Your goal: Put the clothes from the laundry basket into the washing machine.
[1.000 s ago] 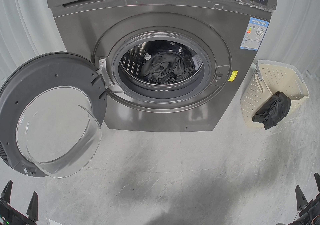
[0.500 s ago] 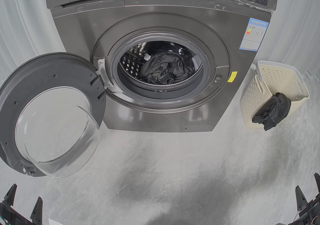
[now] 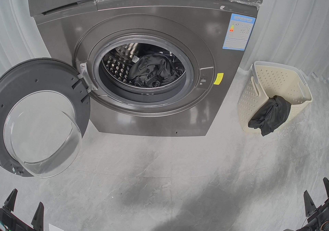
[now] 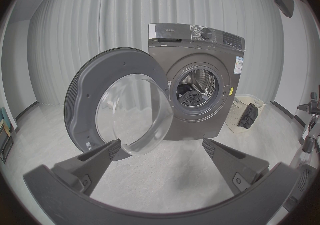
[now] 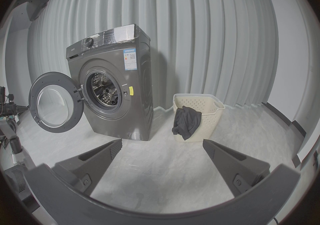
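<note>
Clothes [image 3: 270, 115] as one dark bundle, draped over the front rim of the laundry basket [image 3: 279, 67]: partly inside, partly hanging down the perforated outer wall. Stands on the grey floor [image 3: 171, 173] just beside the washing machine [image 3: 144, 15], on the robot's right of it, apart from its side panel.

Holds a second dark garment [image 3: 152, 70] already, heaped in the lower half of the drum and reaching up to the door opening. Door [image 3: 37, 77] swung wide open to the robot's left, hinged at the left of the opening, with its clear bowl [image 3: 41, 132] bulging out toward the room. Control panel on top wrapped in clear film.

Left gripper [image 3: 26, 198] low at the near left, over bare floor, facing the open door and well apart from it. Fingers spread wide, nothing between them.

Right gripper [image 3: 316, 187] low at the near right, likewise over bare floor, facing the gap between machine and basket, well apart from both. Fingers released too, gripping nothing.

Pale ribbed curtain wall [image 5: 200, 35] behind machine and basket.
</note>
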Available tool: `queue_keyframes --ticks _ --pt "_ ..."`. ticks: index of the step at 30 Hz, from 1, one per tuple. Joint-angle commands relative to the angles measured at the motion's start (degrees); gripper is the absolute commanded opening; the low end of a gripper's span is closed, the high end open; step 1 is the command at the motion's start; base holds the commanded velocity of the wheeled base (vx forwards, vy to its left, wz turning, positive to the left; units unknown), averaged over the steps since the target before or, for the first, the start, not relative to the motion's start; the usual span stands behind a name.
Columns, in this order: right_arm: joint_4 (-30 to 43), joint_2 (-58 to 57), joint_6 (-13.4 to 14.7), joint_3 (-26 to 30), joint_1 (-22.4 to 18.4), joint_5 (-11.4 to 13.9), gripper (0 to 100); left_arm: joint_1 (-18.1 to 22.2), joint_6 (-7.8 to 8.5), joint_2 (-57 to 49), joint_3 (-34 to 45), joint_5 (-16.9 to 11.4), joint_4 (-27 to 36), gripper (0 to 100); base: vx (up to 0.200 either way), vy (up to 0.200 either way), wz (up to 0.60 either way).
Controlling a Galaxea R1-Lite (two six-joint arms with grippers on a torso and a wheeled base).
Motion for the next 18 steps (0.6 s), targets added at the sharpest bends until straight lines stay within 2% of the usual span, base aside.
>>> queue_keyframes --ticks 1,18 --pt "0.0 -0.7 0.0 1.0 0.0 0.0 100 -0.1 -0.31 -0.5 1.0 0.1 0.0 100 0.000 -0.200 0.00" --pt "0.0 -0.7 -0.1 1.0 0.0 0.1 100 -0.1 -0.22 -0.5 1.0 0.0 0.0 100 0.000 -0.200 0.00"
